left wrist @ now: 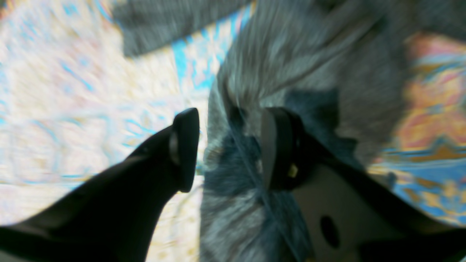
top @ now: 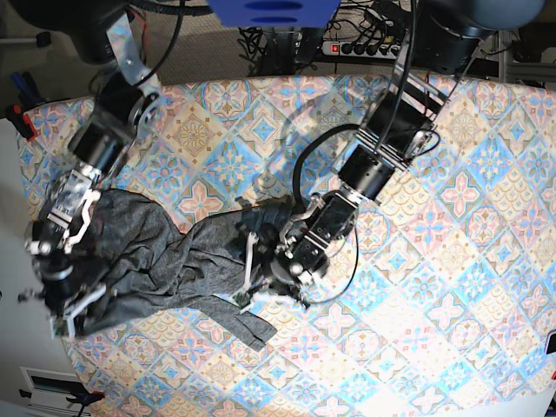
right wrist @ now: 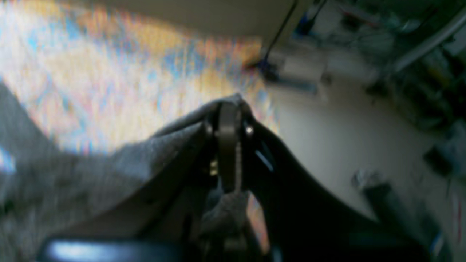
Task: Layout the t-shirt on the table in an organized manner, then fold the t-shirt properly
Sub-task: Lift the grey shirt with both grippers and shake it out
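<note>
The dark grey t-shirt [top: 174,261] lies crumpled in a long bunch across the left half of the patterned table [top: 452,261]. My left gripper [top: 261,280] is at the shirt's right end. In the left wrist view the left gripper [left wrist: 229,149] is open, with a ridge of the shirt [left wrist: 291,65] between its jaws. My right gripper [top: 54,287] is at the shirt's left end, near the table's left edge. In the right wrist view the right gripper [right wrist: 229,145] is shut on a pinch of the shirt [right wrist: 127,163], which drapes away to the left.
The table's left edge is right beside my right gripper, with pale floor [right wrist: 327,127] beyond it. Cables and a power strip [top: 365,43] lie behind the table's far edge. Both wrist views are blurred.
</note>
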Controlling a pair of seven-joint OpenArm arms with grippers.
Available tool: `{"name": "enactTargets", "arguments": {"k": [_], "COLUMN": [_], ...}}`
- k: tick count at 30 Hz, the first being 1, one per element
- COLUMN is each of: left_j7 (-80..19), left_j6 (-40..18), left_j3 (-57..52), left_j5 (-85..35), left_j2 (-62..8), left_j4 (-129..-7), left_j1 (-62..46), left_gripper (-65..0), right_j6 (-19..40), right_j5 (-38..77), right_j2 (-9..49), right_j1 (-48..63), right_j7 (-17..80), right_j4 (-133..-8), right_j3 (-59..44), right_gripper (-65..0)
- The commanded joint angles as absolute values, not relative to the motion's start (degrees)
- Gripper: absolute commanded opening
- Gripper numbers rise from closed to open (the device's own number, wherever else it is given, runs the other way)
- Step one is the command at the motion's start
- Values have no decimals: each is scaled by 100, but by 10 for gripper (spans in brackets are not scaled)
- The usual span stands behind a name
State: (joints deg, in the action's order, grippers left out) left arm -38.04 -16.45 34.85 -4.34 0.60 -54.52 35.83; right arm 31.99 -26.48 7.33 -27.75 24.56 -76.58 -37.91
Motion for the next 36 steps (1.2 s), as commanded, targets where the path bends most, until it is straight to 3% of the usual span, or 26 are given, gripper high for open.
{"name": "enactTargets", "arguments": {"k": [1, 13, 22, 24, 27, 36], "left_j7": [-3503, -919, -681, -690, -690, -699], "left_j6": [-1622, -1604, -1851, -2167, -2229, -2237], "left_j3": [3459, 3459, 3512, 3512, 3468, 3371], "left_j5": [-356, -198, -163, -189, -207, -716], "left_j2": [180, 900, 900, 900, 900, 900], "left_j4": [-5341, -1789, -1165, -1165, -1182, -1736], "left_j1": [3785, 4954, 4963, 4848, 4699, 4690], "left_gripper": [-386, -387, -393, -437, -645, -650], "right_j6": [3178, 3178, 3178, 3178, 3178, 3178], "right_j5": [-2571, -2571, -2571, -2571, -2571, -2571], "right_j2": [787, 787, 778, 778, 778, 778], "right_j1": [-2862, -2290, -2167, -2167, -2167, -2158], "right_j7": [2299, 2299, 2299, 2299, 2299, 2299], "right_j4": [-7837, -8259, -8514, -8514, -8514, -8505], "right_j3": [-3767, -3767, -3767, -3767, -3767, -3767], "right_gripper": [-650, -650, -650, -650, -650, -650]}}
